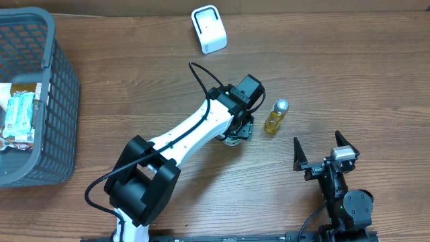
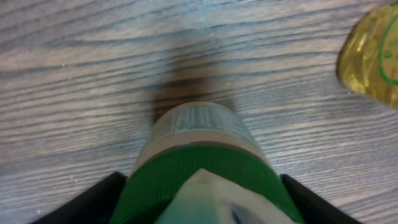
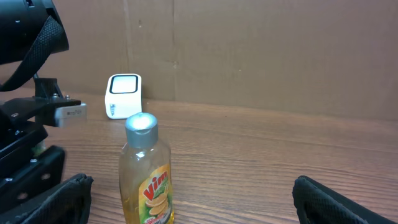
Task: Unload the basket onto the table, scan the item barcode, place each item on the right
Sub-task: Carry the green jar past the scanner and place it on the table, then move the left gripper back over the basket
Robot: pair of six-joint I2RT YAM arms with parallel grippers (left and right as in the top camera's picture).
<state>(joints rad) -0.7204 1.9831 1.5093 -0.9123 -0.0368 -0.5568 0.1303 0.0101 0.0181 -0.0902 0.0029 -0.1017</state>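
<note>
Green-capped container [image 2: 199, 149] sits on the table [image 1: 134, 87] just beside the yellow bottle [image 1: 275, 117], on the side toward the left arm, under that arm's wrist. The left fingers [image 2: 93, 202] flank its green cap, one on each side. They look to be touching it, but I cannot tell whether they are gripping or not. The right fingers [image 3: 336, 202] are spread wide and hold nothing, on the near side of the yellow bottle.

The scanner [image 1: 209, 29] stands well apart from the yellow bottle, toward the far edge, so the container has yet to be presented to it. With a loose hold on the cap, the container could slip or tip against the yellow bottle and topple both. Its printed label may also end up facing away from the scanner, so nothing would read.
</note>
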